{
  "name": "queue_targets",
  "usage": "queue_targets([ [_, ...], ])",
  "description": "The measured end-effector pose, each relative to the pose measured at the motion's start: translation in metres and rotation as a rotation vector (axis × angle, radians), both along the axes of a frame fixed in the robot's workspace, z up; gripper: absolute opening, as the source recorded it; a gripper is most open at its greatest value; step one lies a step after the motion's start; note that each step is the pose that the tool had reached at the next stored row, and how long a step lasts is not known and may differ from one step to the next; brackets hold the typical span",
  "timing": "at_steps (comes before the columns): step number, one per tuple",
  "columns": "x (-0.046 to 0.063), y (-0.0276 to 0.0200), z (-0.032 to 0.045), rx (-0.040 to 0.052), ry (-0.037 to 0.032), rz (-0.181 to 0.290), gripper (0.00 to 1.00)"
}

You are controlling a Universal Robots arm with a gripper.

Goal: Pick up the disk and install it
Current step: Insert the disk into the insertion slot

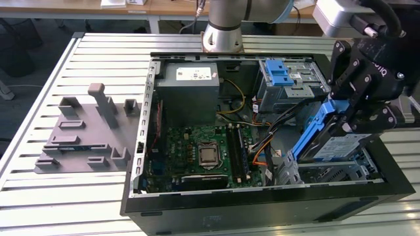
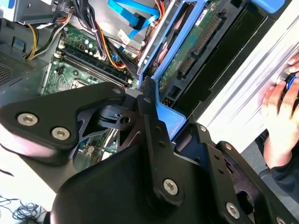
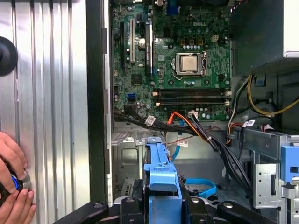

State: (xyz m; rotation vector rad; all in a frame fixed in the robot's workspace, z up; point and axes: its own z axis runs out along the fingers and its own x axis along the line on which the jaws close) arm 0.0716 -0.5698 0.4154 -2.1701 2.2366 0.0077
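We see a slatted metal table point(image 1: 39, 196) with wooden desks point(image 1: 170, 6) in the room beyond its far edge. Toward the exterior view's left, a grey fixture plate point(image 1: 85, 137) with upright blocks lies flat on the slats. An open black computer case point(image 1: 262, 211) lies on its side just beside the plate and fills the middle of the table. Inside the case, the green motherboard point(image 1: 196, 152) covers the floor on the near side, with the bare processor point(image 1: 208, 155) at its centre. The grey power supply box point(image 1: 190, 91) stands at the far side. To the exterior view's right of that box is a metal drive cage point(image 1: 292, 86) carrying a blue latch point(image 1: 279, 73). Orange, yellow and black cables point(image 1: 259, 142) run between the board and the cage. The disk point(image 1: 335, 145) is at the case's near corner on the exterior view's right, tilted steeply with its white label facing the near side. Its lower end sits over a bare metal bay point(image 1: 328, 172), and we cannot tell whether the two touch. The gripper point(image 1: 354, 120) is clamped on the disk's upper part, its black fingers point(image 2: 152, 121) pressed against the blue rail point(image 3: 161, 172). In both wrist views a person's hand point(image 3: 11, 196) rests on the slats outside the case wall, over a small round object.
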Motion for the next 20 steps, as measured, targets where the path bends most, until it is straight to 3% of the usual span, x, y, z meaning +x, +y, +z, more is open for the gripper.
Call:
queue_targets([
  [20,0.001,0.0000,-0.0279,0.0004,0.0016,0.000,0.36],
])
